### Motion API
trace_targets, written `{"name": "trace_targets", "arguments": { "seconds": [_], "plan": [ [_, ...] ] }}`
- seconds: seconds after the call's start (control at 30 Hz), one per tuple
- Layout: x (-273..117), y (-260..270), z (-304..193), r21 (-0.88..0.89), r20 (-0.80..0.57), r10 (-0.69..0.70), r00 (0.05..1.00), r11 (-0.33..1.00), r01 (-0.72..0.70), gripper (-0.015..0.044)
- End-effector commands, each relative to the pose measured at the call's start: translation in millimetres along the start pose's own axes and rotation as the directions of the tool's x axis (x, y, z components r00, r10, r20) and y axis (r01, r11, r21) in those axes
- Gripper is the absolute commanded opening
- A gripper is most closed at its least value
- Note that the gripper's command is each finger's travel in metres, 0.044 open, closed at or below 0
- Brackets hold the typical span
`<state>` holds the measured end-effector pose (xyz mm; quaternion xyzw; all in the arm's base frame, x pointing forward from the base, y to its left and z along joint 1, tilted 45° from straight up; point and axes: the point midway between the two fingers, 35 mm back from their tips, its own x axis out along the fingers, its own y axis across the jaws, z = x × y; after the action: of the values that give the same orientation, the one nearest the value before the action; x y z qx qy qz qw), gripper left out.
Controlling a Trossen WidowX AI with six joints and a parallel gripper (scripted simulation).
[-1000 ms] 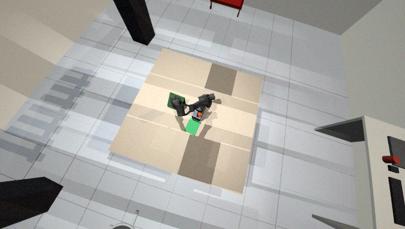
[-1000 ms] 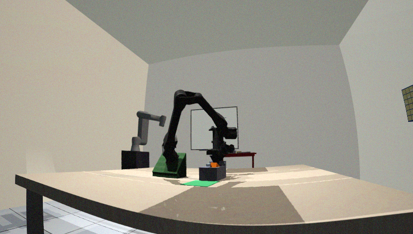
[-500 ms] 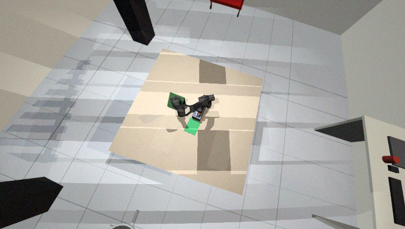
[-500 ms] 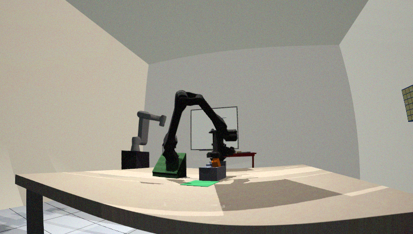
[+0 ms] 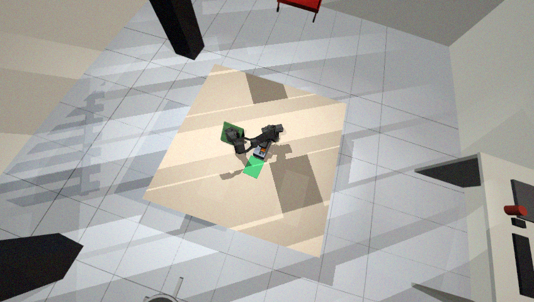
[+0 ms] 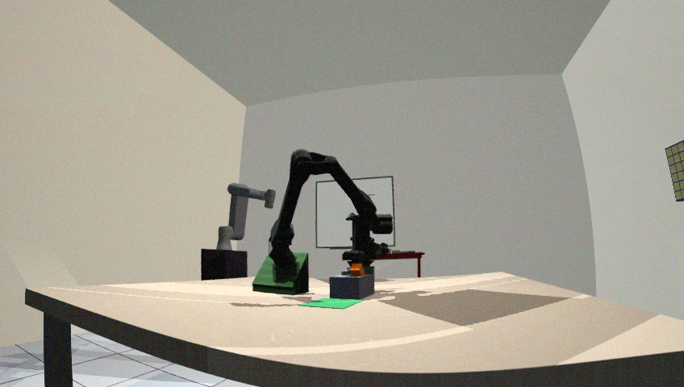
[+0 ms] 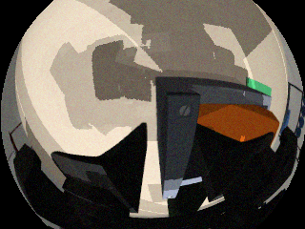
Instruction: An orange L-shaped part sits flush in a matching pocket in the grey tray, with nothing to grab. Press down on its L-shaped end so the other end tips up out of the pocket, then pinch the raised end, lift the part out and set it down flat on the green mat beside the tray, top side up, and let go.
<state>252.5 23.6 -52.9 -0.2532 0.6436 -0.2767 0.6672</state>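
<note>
The orange part (image 5: 262, 150) (image 6: 356, 269) (image 7: 233, 116) is tipped in the grey tray (image 6: 351, 287) (image 7: 177, 148), with one end standing above the rim on the green mat's side. Its other end is hidden by my gripper. My gripper (image 6: 366, 264) (image 7: 167, 125) is partly open, low over the tray, with nothing pinched. In the wrist view the right finger overlaps the part's near side, and the left finger shows outside the tray wall. Contact with the part is hidden. The green mat (image 5: 254, 167) (image 6: 331, 303) (image 7: 259, 88) lies beside the tray, with nothing on it.
A dark green sloped block (image 5: 225, 136) (image 6: 300, 282) stands under the arm's base, left of the tray. The arm arches from it over to the tray. Shadows cross the wooden table (image 5: 210, 202) (image 6: 288, 330).
</note>
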Motion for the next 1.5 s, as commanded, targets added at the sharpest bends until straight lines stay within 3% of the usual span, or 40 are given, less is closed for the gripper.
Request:
{"name": "trace_targets", "arguments": {
  "seconds": [0.0, 0.17, 0.43, 1.37, 1.47],
  "plan": [
    [-6.9, 6.8, 0.4, 0.003, 0.000, 0.003, 1.000, 1.000, -0.003, 0.0180],
    [-18.5, 9.4, 1.5, 0.002, 0.000, 0.003, 1.000, 1.000, -0.003, 0.0180],
    [-106.9, -2.0, 0.2, 0.000, -0.002, 0.005, 1.000, 1.000, -0.005, 0.0180],
    [-106.8, -0.4, 3.7, -0.002, 0.020, 0.013, 1.000, 1.000, -0.013, 0.0180],
    [-106.9, -4.4, 4.6, -0.085, 0.019, 0.013, 1.000, 0.996, -0.011, 0.0259]
  ]
}}
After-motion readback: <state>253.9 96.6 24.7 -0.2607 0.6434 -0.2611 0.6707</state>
